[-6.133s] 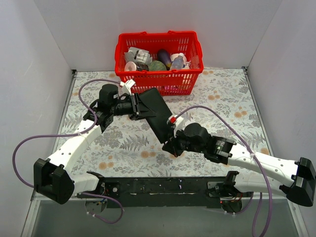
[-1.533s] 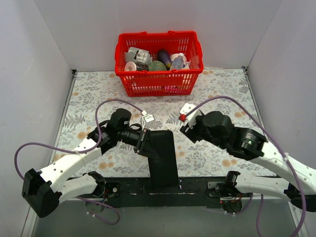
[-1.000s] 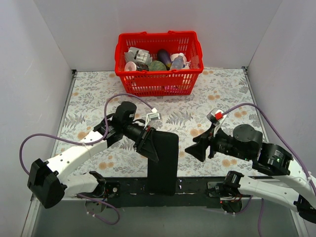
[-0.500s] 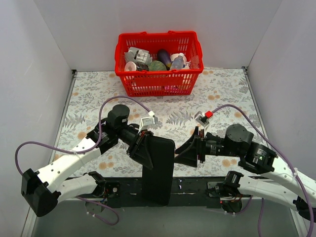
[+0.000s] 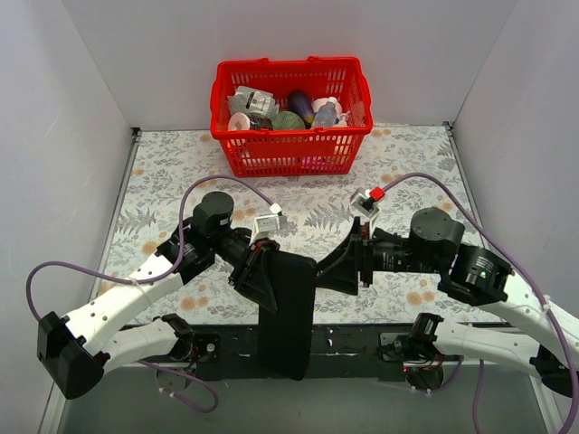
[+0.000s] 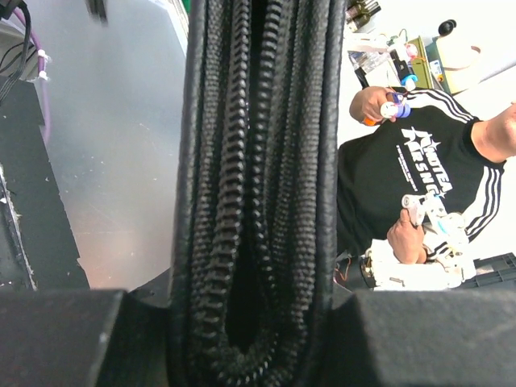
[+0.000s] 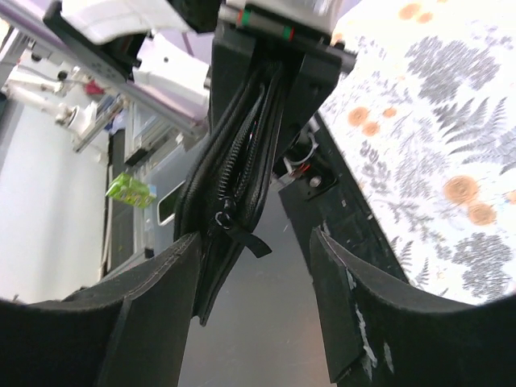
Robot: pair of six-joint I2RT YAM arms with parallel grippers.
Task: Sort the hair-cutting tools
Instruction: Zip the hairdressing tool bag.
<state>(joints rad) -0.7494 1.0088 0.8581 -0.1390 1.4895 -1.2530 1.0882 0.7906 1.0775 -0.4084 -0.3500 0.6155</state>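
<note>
left arm [image 5: 136, 289] bent, reaching toward the middle, left gripper [image 5: 261, 271] clamped on a black case [image 5: 288, 312], right arm [image 5: 507, 294] folded inward, right gripper [image 5: 321, 269] pointing left, jaws apart astride the case's zipped edge

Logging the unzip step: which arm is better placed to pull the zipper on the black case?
Right. The left gripper is shut on the case, holding it broad side up. The right gripper is open and faces the zipper pull, which sits between its fingers in the wrist view.

The top view is bright and even, with soft shadows on the worktop [image 5: 407, 163]. By the right end effector [image 7: 254, 242], the far room glows white and blurry.
</note>
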